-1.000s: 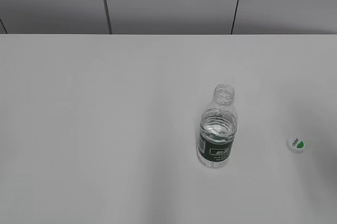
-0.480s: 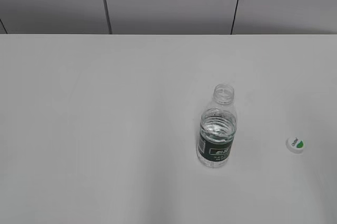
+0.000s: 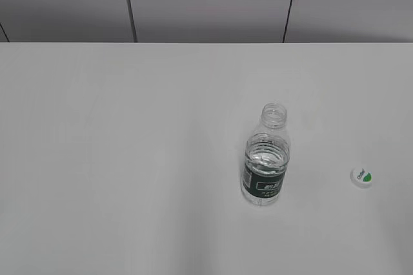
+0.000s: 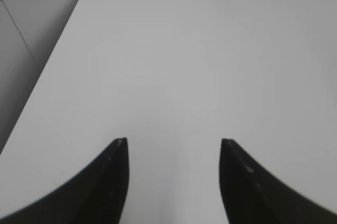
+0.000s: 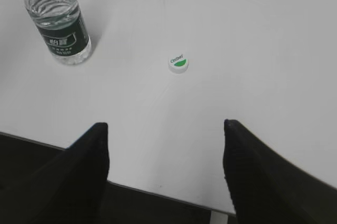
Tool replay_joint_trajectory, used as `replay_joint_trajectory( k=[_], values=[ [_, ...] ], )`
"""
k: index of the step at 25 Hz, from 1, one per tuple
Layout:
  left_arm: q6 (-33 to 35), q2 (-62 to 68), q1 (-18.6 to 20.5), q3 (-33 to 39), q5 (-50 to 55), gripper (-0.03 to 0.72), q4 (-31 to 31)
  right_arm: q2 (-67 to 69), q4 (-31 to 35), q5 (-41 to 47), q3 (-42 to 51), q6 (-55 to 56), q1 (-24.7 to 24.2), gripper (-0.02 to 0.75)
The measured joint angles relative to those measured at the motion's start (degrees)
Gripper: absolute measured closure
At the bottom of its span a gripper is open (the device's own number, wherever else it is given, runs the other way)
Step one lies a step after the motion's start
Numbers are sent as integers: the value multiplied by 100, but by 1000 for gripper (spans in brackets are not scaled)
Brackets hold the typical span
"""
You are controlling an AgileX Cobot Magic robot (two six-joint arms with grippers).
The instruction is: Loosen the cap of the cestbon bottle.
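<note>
Cestbon bottle (image 3: 265, 162) upright, uncapped, part-filled with water | cap (image 3: 362, 177) on table | both tools gaping, empty

Left hand (image 4: 174, 142), right hand (image 5: 166, 125): black curved tapering fingers.

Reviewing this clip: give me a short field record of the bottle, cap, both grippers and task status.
bottle: cestbon bottle upright on the white table, mouth open
cap: cap off, lying on the table to the bottle's right, apart from it
left gripper: left gripper open, empty, over bare table
right gripper: right gripper open, empty, near the table edge
task status: cap already removed
</note>
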Motion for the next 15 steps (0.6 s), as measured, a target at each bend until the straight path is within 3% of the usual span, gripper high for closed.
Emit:
replay_joint_trajectory(
  k=[15],
  values=[
    [5, -5, -4, 0, 3, 271, 36, -500, -249, 50, 23, 694, 0, 217]
  ],
)
